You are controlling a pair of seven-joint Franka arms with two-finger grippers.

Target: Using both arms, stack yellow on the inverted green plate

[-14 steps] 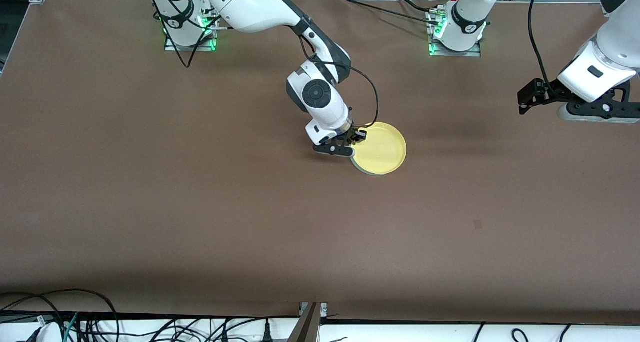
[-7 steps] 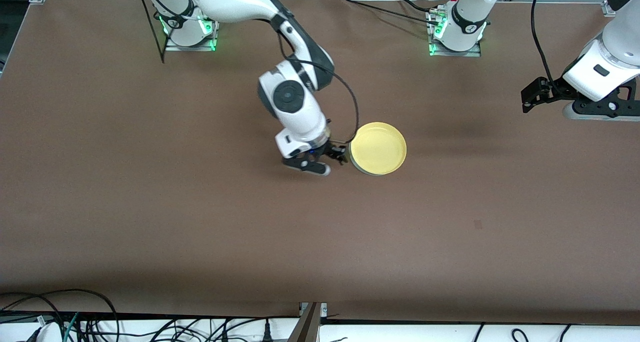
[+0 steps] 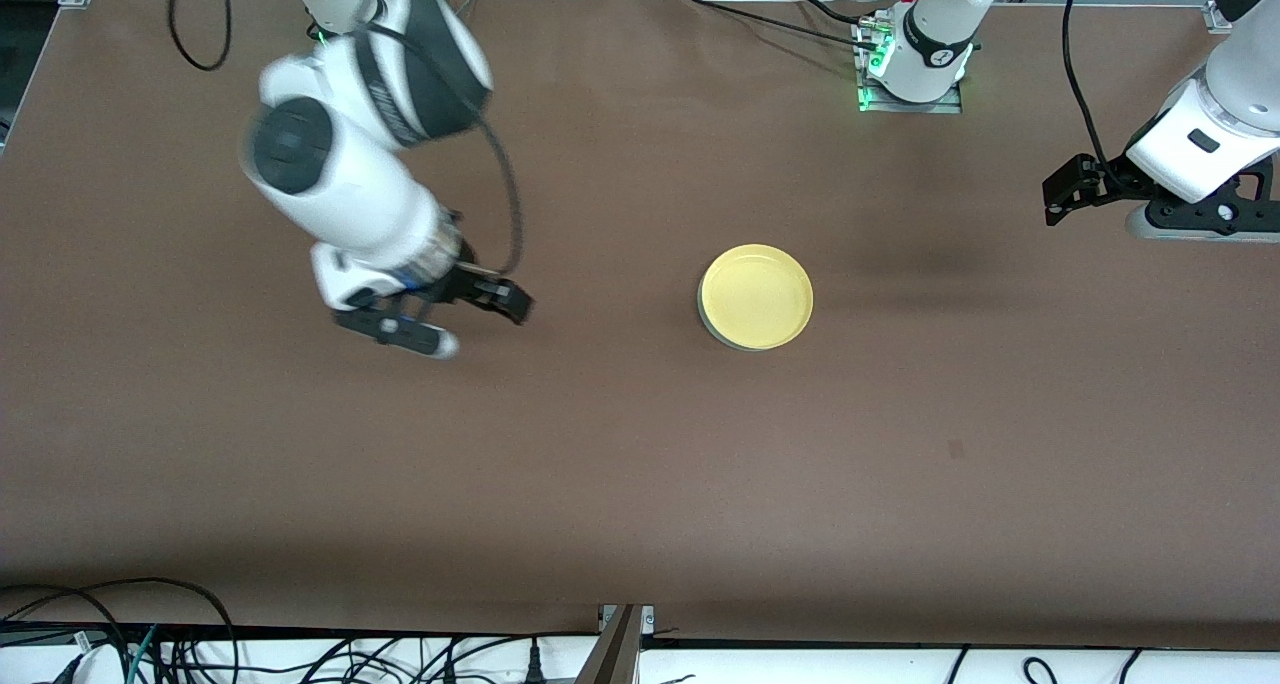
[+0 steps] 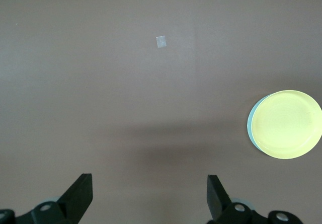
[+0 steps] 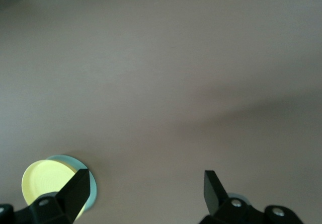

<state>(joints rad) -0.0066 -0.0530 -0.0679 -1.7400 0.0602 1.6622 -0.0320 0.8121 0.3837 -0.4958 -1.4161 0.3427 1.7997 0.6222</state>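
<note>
1. Hanging over bare table toward the right arm's end, the right gripper (image 3: 478,309) has its fingers spread wide and holds nothing; in the right wrist view its two dark fingertips (image 5: 75,189) stand far apart with only brown surface between them.
2. The right arm (image 3: 340,179) comes from its base at the top of the front view and folds down steeply, its white wrist and a black cable loop above the gripper.
3. The left gripper (image 3: 1062,192) is raised over the left arm's end of the table, also released: the left wrist view shows its fingertips (image 4: 80,191) wide apart with nothing between them. The left arm (image 3: 1200,134) waits there.
4. The yellow plate (image 3: 757,295) lies near the middle of the table, between the two grippers and well apart from both, right side up with its rim raised.
5. The yellow plate sits on the green plate (image 3: 703,316), which shows only as a thin pale sliver along the edge toward the right arm's end; the left wrist view shows the same mint crescent (image 4: 250,127) beside the yellow disc (image 4: 287,124), so the two are slightly offset.
6. The brown table (image 3: 640,464) carries a small pale mark (image 4: 161,41) on its surface, seen in the left wrist view.
7. Black cables (image 3: 150,644) bunch along the table edge closest to the front camera.
</note>
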